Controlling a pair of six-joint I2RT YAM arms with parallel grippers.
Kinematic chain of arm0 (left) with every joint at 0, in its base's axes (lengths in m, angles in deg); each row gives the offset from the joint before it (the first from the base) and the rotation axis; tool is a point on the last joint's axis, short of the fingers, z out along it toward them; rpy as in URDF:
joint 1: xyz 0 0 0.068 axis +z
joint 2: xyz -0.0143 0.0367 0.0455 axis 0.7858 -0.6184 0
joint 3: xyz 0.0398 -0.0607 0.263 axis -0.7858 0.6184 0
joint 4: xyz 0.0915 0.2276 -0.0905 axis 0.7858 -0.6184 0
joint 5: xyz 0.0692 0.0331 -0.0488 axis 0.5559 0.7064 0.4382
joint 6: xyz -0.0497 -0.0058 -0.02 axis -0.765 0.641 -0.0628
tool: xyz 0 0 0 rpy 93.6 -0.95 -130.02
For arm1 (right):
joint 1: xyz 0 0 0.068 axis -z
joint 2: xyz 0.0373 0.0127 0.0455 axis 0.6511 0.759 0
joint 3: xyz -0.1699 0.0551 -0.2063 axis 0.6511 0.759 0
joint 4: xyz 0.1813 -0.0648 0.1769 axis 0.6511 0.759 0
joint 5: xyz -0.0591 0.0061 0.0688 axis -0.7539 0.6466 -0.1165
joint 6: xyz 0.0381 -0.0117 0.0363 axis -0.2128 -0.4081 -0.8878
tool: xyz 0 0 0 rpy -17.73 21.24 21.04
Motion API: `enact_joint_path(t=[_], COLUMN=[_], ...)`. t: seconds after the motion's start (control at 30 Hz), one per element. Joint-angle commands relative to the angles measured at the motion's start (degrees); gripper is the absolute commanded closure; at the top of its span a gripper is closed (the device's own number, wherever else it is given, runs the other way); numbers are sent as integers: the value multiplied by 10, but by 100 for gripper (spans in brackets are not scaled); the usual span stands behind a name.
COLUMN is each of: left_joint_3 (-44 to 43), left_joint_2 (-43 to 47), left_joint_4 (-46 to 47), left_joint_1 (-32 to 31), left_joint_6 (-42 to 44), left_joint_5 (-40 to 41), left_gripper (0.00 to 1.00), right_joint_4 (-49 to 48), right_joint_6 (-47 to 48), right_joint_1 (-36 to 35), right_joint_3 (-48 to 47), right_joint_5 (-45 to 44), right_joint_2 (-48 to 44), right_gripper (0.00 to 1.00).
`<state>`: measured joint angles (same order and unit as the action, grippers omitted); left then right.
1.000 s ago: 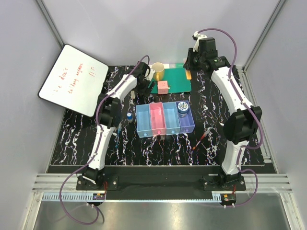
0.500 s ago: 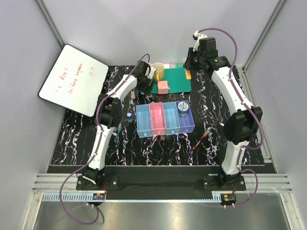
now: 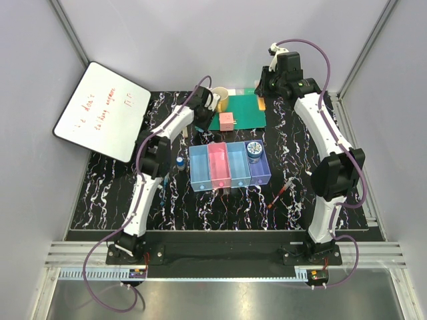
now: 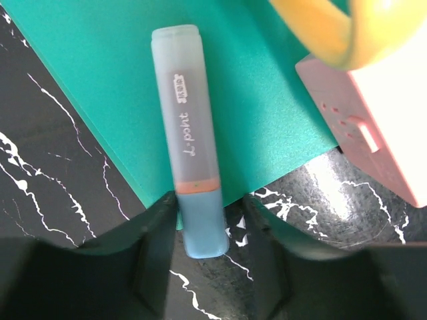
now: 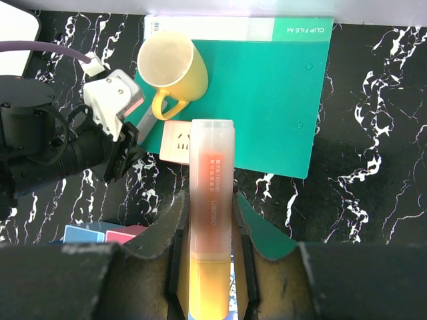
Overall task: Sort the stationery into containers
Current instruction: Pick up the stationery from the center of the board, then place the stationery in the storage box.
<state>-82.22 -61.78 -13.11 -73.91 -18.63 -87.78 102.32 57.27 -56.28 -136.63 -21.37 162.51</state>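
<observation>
A teal marker (image 4: 190, 153) lies on the edge of a green folder (image 4: 267, 100), its blue cap end between the jaws of my left gripper (image 4: 210, 247), which is open around it. In the top view my left gripper (image 3: 201, 120) is low at the folder's left edge. My right gripper (image 5: 212, 227) is shut on an orange marker (image 5: 212, 180) and holds it above the folder's far side (image 3: 262, 100). The four joined trays (image 3: 200, 175) stand mid-table. The patterned tin (image 3: 254, 150) sits in the purple tray.
A yellow cup (image 3: 220, 100) and a pink cube (image 3: 227, 121) stand on the green folder (image 3: 250, 113). A blue-capped bottle (image 3: 181, 162) and a thin blue pen (image 3: 165, 183) lie left of the trays, a red pen (image 3: 283, 192) lies to their right. A whiteboard (image 3: 103, 110) leans at far left.
My left gripper has moved away from the trays toward the folder's left edge and sits over the teal marker. The right arm has not moved.
</observation>
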Motion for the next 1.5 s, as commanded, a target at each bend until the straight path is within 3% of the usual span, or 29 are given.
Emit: enact_joint_path(t=[0.0,0.07,0.17,0.47,0.73,1.17,1.47], left_joint_3=[-8,-5,-1,14,77,202,260], left_joint_2=[-21,-20,-13,30,137,363,483], left_joint_4=[8,7,8,8,8,-33,-54], left_joint_1=[-3,-3,-4,2,25,30,30], left_joint_6=[-5,-7,-10,-25,-51,-98,-116], left_joint_5=[32,39,42,65,64,-120,-163], left_gripper=[66,85,100,100,100,100,100], right_joint_4=[-2,-2,-2,-2,-1,-1,-19], right_joint_6=[-10,-10,-11,-9,-2,-14,-59], right_joint_1=[-5,-5,-5,-5,-5,-31,-117], right_joint_3=[-23,-22,-19,-10,-5,70,148], right_joint_5=[7,7,7,5,2,76,99], right_joint_2=[-30,-31,-32,-34,-35,-40,-41], right_gripper=[100,100,100,100,100,100,100])
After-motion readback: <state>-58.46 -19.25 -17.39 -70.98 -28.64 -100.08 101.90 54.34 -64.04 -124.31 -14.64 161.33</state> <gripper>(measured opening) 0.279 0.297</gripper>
